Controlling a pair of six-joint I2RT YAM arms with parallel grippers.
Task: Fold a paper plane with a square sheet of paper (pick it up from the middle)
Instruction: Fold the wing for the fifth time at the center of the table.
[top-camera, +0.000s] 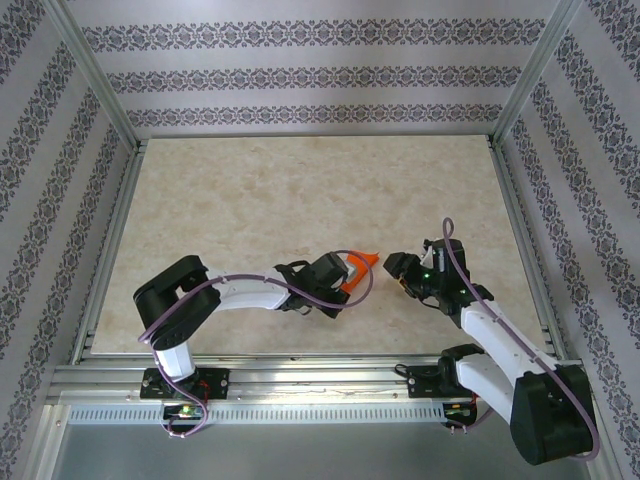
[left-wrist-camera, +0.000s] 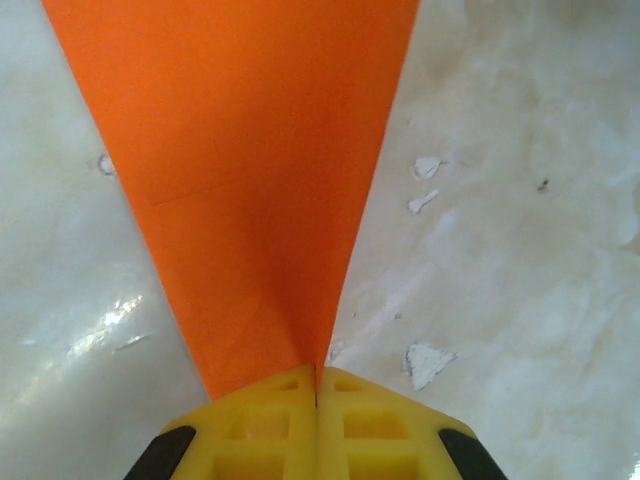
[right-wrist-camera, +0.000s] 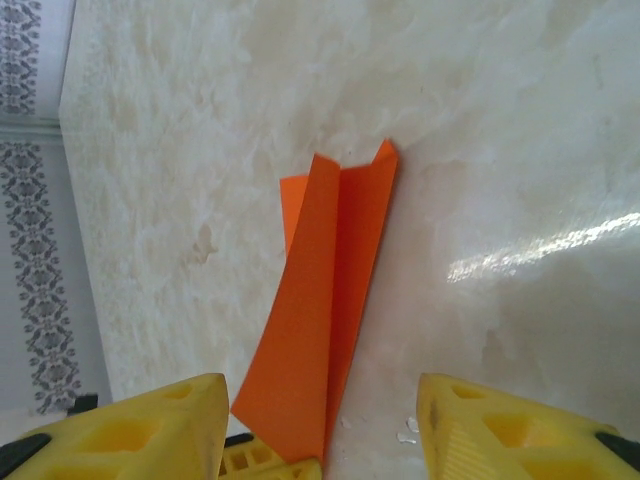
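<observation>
my left gripper (left-wrist-camera: 317, 388) clenched on the paper plane (left-wrist-camera: 250, 180) at its narrow end, keeping the fold together over the table (left-wrist-camera: 520, 250) | my right gripper (right-wrist-camera: 320, 405) released, partly open facing it, probably to take over

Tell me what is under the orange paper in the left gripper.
Pale marbled tabletop shows around the paper plane pinched by the left gripper. The patch directly beneath the paper is covered.

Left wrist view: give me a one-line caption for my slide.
Left arm's yellow fingers closed on the narrow end of the folded orange paper, which widens away over the marbled table.
</observation>
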